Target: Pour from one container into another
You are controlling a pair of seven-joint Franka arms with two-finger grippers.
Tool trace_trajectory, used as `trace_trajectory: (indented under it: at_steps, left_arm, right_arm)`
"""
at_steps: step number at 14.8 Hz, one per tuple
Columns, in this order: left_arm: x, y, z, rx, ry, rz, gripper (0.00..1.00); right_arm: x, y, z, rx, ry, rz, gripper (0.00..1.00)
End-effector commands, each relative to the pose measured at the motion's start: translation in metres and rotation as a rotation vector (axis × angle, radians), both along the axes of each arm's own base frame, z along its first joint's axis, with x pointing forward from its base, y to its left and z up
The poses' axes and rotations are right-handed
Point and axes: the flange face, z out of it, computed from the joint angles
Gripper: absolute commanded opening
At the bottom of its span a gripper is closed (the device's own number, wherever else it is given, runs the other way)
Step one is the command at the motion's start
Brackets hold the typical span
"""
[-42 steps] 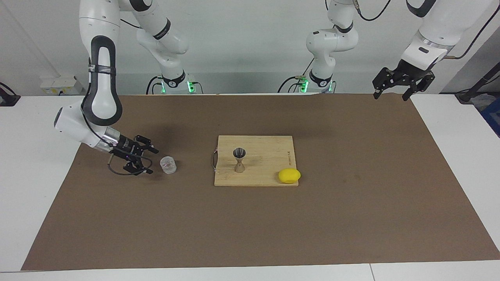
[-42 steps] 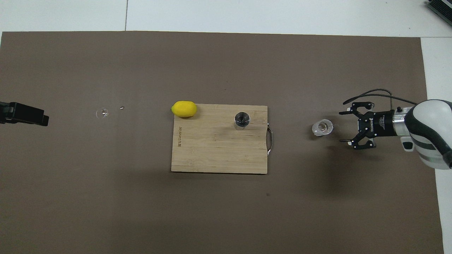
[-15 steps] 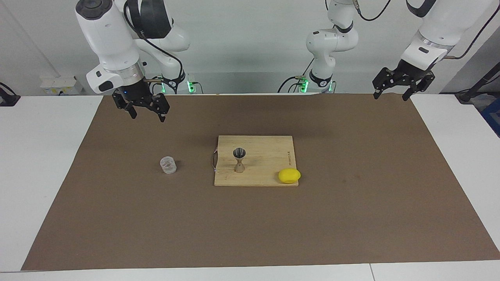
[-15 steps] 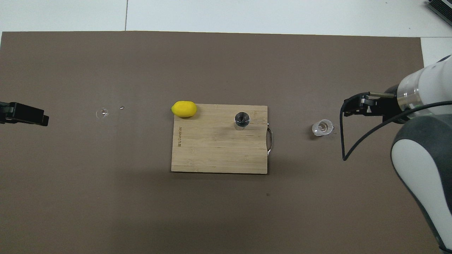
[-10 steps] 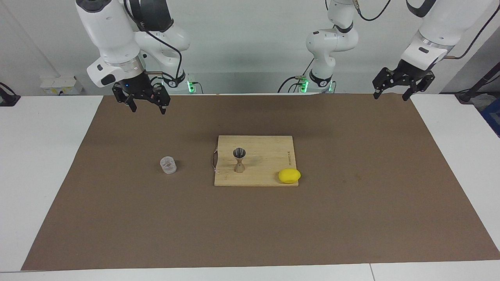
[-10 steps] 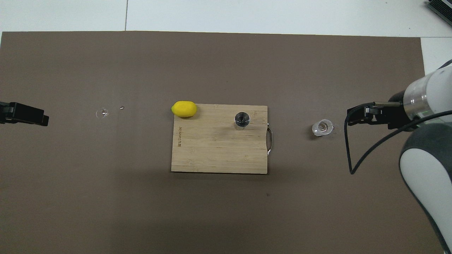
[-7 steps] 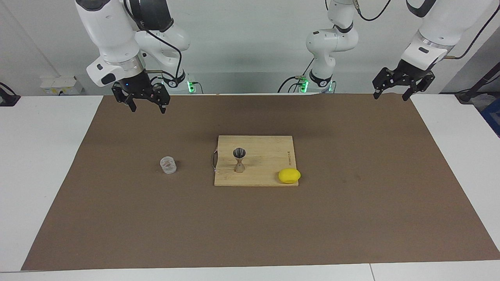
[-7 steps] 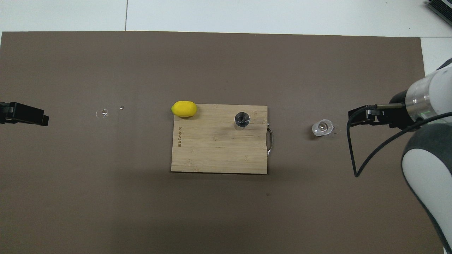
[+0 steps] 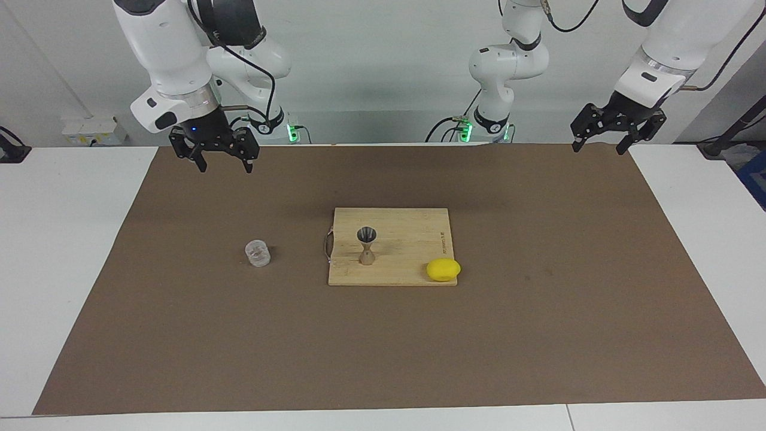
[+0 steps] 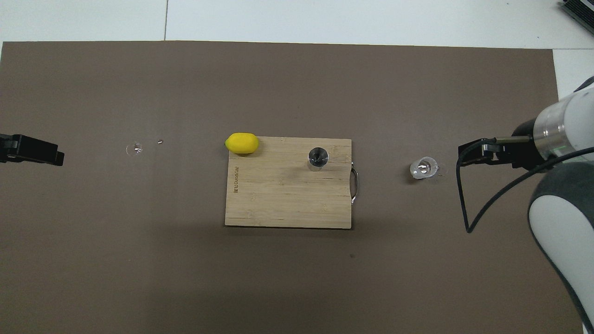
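The clear ribbed glass cup [image 9: 258, 253] [image 10: 423, 168] stands upright on the brown mat, toward the right arm's end of the table. The metal hourglass jigger [image 9: 366, 244] [image 10: 318, 157] stands upright on the wooden cutting board [image 9: 413, 239] [image 10: 278, 199] at mid-table. My right gripper [image 9: 225, 167] [image 10: 469, 155] hangs open and empty, high over the mat, well clear of the cup. My left gripper [image 9: 599, 148] [image 10: 48, 155] waits open and empty, raised over the mat at the left arm's end.
A yellow lemon [image 9: 443, 270] [image 10: 242, 143] lies at the board's corner, farther from the robots than the jigger. The board's metal handle [image 10: 355, 185] faces the cup. Small shiny specks [image 10: 134, 148] lie on the mat toward the left arm's end.
The right gripper, earlier low and open beside the cup, has lifted well clear of it; over the last second it only drifted slightly higher. Cup, jigger and left arm stayed still.
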Motion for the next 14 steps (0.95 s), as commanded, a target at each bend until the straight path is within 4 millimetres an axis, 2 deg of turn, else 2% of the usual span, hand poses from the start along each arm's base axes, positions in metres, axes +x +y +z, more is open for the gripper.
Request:
trace_trajectory:
  at_steps: [1, 14]
  left_arm:
    - [-0.008, 0.0017, 0.0002, -0.01, 0.001, 0.006, 1.0]
    - [-0.008, 0.0017, 0.0002, -0.01, 0.001, 0.006, 1.0]
  right_arm:
    - [-0.001, -0.005, 0.0037, -0.02, -0.007, -0.044, 1.0]
    - [-0.0026, -0.0051, 0.0006, -0.022, 0.001, -0.073, 1.0]
